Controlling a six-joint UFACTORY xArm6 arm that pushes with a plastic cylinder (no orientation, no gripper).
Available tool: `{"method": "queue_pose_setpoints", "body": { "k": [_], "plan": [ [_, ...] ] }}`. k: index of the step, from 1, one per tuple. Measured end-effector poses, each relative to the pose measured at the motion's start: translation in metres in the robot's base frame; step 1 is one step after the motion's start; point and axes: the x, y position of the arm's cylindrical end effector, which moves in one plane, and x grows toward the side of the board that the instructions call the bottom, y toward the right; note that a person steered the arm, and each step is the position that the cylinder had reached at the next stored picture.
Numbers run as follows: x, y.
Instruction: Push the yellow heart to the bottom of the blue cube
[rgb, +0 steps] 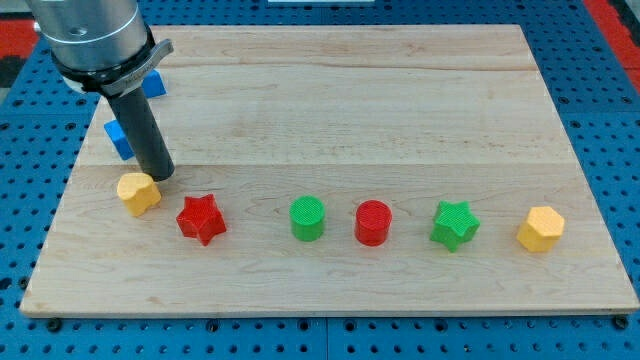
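The yellow heart lies near the board's left edge, in the lower half. My tip rests on the board just above and to the right of it, touching or nearly touching. A blue block sits above the heart, partly hidden behind the rod; its shape is hard to make out. A second blue block shows higher up, mostly hidden by the arm.
A row runs rightward along the lower board: red star, green cylinder, red cylinder, green star, yellow hexagon. The wooden board lies on a blue perforated table.
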Motion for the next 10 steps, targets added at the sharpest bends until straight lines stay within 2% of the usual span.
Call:
{"method": "queue_pose_setpoints", "body": {
  "k": [1, 3, 5, 7, 8, 9, 10],
  "plan": [
    [0.006, -0.017],
    [0.013, 0.039],
    [0.040, 0.002],
    [0.038, -0.039],
    [0.000, 0.018],
    [-0.030, 0.100],
    [-0.030, 0.204]
  ]
}}
